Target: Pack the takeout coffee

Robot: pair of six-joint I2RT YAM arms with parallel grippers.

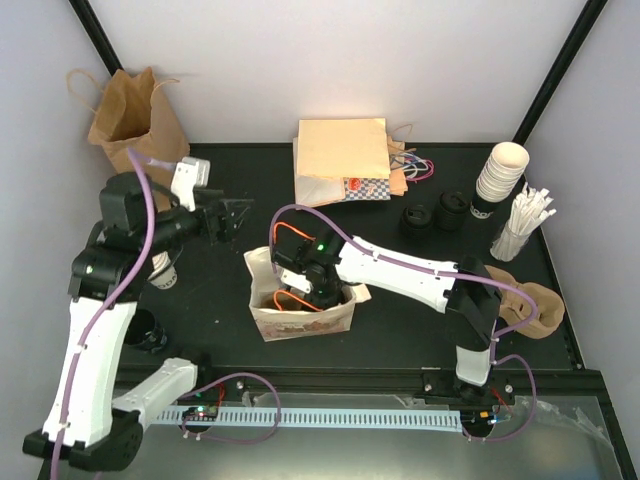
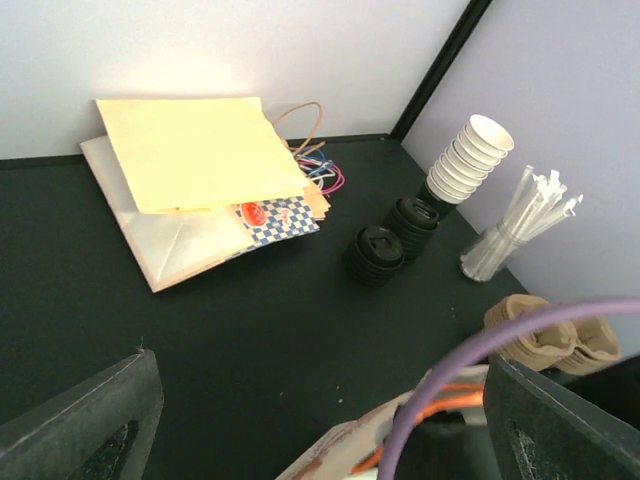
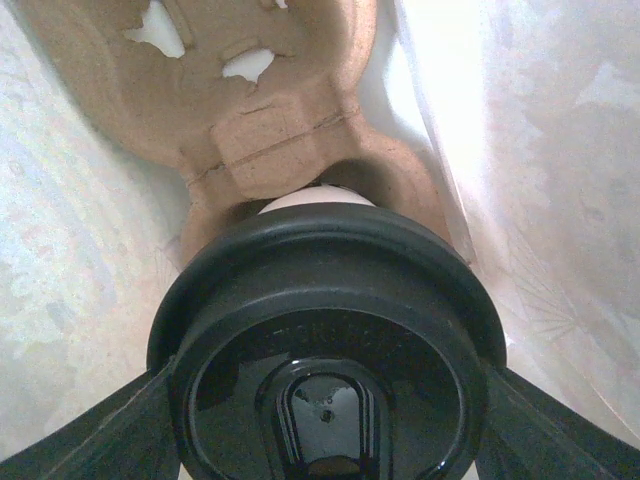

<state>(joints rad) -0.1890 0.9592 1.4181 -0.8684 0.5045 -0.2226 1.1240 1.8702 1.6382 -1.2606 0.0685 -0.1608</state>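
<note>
ok so from the top view you basically can't see the takeout coffee [image 3: 325,340] at all: the right gripper [image 1: 314,290] is stuffed down into the open white paper bag [image 1: 300,322] in the middle of the table [image 1: 220,340], and the wrist plus its orange wires cover whatever's in there. Only the right wrist view shows it. The black lid fills most of that picture with just a sliver of cream cup peeking over the top, and the bottom of the lid is cut off by the frame. The cup sits in a brown cardboard carrier [image 3: 270,130] inside the bag, bag walls close on both sides. Both dark fingers [image 3: 95,440] run up against the lid's sides with no gap I can spot, so it looks like the right gripper has the cup clamped. The left gripper [image 1: 234,215] is up in the air left of the bag, jaws spread wide, nothing in them. In its own view a purple cable [image 2: 500,340] cuts across and blocks part of the bag. There's a white cup [image 1: 163,276] half hidden behind the left arm, can't tell much about it. Further back: a brown paper bag [image 1: 130,120] in the far left corner, a pile of flat bags [image 1: 340,150], two stacks of black lids [image 2: 375,255], stacked cream cups [image 1: 502,172], a bundle of white sticks [image 1: 525,222], and spare carriers [image 1: 535,305] on the right
</note>
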